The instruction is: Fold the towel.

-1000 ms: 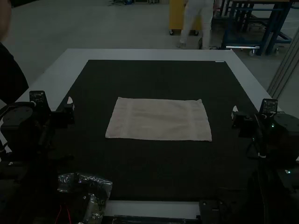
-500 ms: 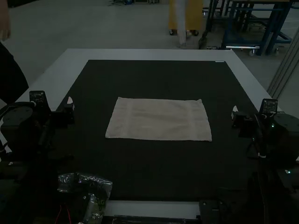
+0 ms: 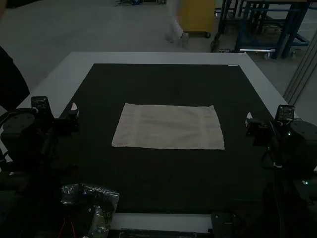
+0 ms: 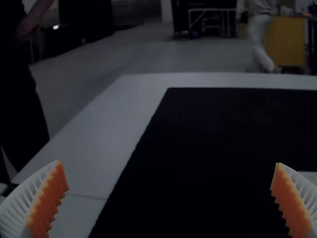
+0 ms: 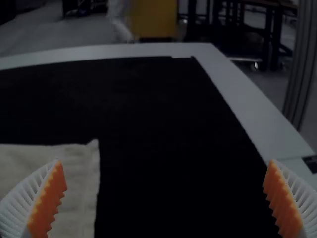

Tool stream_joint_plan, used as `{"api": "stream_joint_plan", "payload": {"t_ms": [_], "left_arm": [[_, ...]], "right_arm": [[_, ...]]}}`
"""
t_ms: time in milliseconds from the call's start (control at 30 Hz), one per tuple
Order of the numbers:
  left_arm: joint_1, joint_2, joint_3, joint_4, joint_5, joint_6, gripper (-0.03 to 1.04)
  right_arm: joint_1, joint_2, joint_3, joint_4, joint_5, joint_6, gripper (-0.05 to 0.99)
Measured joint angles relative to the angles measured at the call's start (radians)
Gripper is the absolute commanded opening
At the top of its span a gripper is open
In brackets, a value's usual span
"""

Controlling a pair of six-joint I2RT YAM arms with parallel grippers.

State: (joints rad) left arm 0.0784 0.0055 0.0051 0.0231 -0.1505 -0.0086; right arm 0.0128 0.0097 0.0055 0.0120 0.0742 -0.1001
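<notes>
High view: towel (image 3: 168, 127) lay spread on the black mat (image 3: 168, 181), its edges well inside the mat's. Mat separated it from left gripper (image 3: 74, 113) and right gripper (image 3: 249, 120), both wide apart, holding nothing.

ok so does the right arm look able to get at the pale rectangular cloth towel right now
Probably yes: the white, orange-padded right gripper is open to the right of the towel, with nothing blocking the way across the flat black mat.
</notes>
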Motion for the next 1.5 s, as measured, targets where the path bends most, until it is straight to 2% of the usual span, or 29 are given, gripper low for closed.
{"api": "stream_joint_plan", "payload": {"t_ms": [133, 233, 367, 533, 633, 700, 767, 833, 967, 1200, 1367, 1500], "left_arm": [[0.000, 0.000, 0.000, 0.020, 0.000, 0.000, 0.97], [0.000, 0.000, 0.000, 0.067, 0.000, 0.010, 0.97], [0.000, 0.000, 0.000, 0.159, 0.000, 0.102, 0.96], [0.000, 0.000, 0.000, 0.233, 0.008, 0.217, 0.96], [0.000, 0.000, 0.000, 0.264, 0.063, 0.270, 0.96], [0.000, 0.000, 0.000, 0.311, 0.099, 0.277, 0.96], [0.000, 0.000, 0.000, 0.346, 0.128, 0.274, 0.96], [0.000, 0.000, 0.003, 0.347, 0.149, 0.265, 0.96], [0.000, 0.037, 0.075, 0.316, 0.181, 0.237, 0.96], [-0.008, 0.457, 0.447, 0.286, 0.233, 0.102, 0.96], [-0.008, 0.803, 0.617, 0.110, 0.273, 0.045, 0.96], [-0.008, 1.032, 0.629, -0.002, 0.305, 0.032, 0.96]], "right_arm": [[0.000, 0.000, 0.000, 0.005, 0.000, 0.004, 0.91], [0.002, 0.000, 0.000, 0.044, 0.000, 0.022, 0.91], [0.005, 0.000, 0.000, 0.081, 0.000, -0.006, 0.91], [0.005, 0.000, 0.000, 0.189, 0.000, -0.162, 0.91], [0.005, 0.000, 0.000, 0.259, -0.008, -0.253, 0.91], [0.005, 0.000, 0.000, 0.294, -0.017, -0.308, 0.91], [0.005, 0.000, 0.000, 0.349, -0.028, -0.348, 0.91], [0.005, 0.000, 0.002, 0.367, -0.038, -0.365, 0.91], [0.005, 0.043, 0.079, 0.339, -0.045, -0.341, 0.91], [0.005, 0.440, 0.451, 0.333, -0.041, -0.153, 0.91], [0.002, 0.709, 0.598, 0.227, -0.040, 0.013, 0.90], [-0.026, 0.898, 0.600, 0.160, -0.047, 0.128, 0.91]]}}
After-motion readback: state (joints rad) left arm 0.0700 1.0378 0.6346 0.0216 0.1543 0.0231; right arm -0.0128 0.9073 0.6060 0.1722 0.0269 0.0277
